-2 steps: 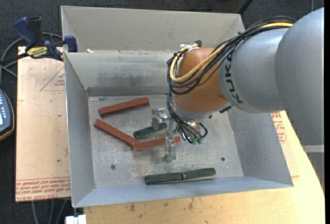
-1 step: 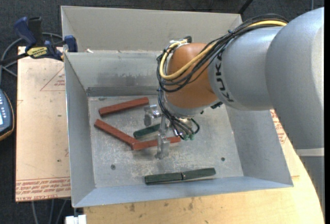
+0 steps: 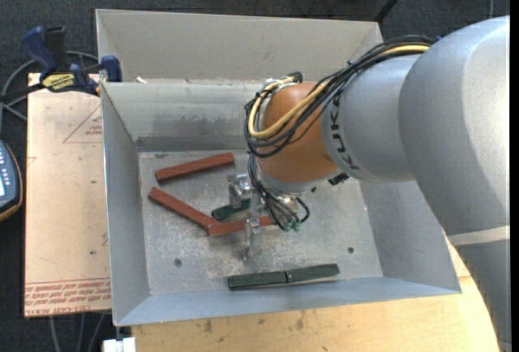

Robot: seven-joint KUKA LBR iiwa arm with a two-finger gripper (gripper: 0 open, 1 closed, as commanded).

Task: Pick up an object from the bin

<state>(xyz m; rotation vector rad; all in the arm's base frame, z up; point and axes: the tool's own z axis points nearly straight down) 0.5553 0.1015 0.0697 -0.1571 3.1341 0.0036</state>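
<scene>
My gripper (image 3: 245, 219) is down in the middle of the bin, open. One finger (image 3: 239, 191) stands on the far side and the other (image 3: 250, 242) on the near side of a short red-brown bar (image 3: 228, 227) that lies flat on the floor. A small dark green piece (image 3: 223, 213) lies against that bar, just left of the gripper. A longer red-brown bar (image 3: 178, 208) runs diagonally from the left and meets the short bar's left end.
Another red-brown bar (image 3: 195, 168) lies toward the back left. A long dark green bar (image 3: 284, 276) rests along the front wall. The arm's orange cover and cables hang over the bin's centre right and hide the floor there.
</scene>
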